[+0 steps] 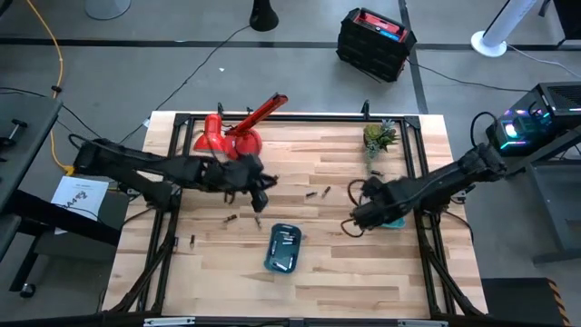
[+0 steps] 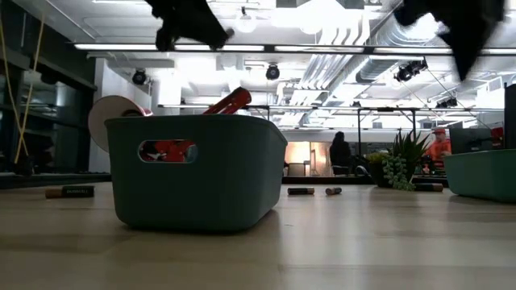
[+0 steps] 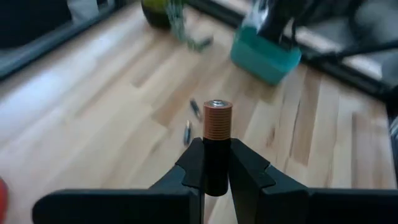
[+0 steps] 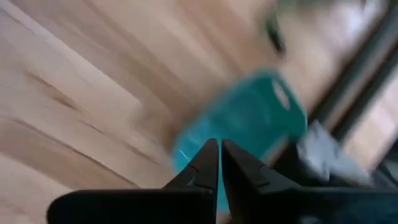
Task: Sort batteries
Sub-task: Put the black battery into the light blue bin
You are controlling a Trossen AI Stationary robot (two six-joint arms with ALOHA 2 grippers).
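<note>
Small dark batteries with metal ends lie scattered on the wooden table (image 1: 320, 193) (image 1: 231, 219) (image 1: 192, 241) (image 2: 68, 192) (image 2: 301, 191). Several more lie in the teal tray (image 1: 283, 248) near the table's near edge, which fills the middle of the low view (image 2: 193, 169). My left gripper (image 1: 259, 195) (image 3: 216, 168) hovers left of the table's middle, shut on one battery (image 3: 217, 121). My right gripper (image 1: 357, 220) (image 4: 220, 165) is shut and holds nothing, hovering beside a second teal tray (image 1: 396, 219) (image 4: 249, 118) (image 2: 484, 173) on the right. My left gripper pinches the battery's dark lower part (image 3: 216, 155) between its two fingertips. The battery lies along the fingers, and its copper-coloured end with the metal cap (image 3: 217, 115) sticks out past them. It is lifted clear of the table.
A red desk lamp stands at the far left of the table, and a small potted plant (image 1: 379, 136) stands at the far right. Black frame rails run along the table's edges. Bare wood lies between the two trays and along the near edge.
</note>
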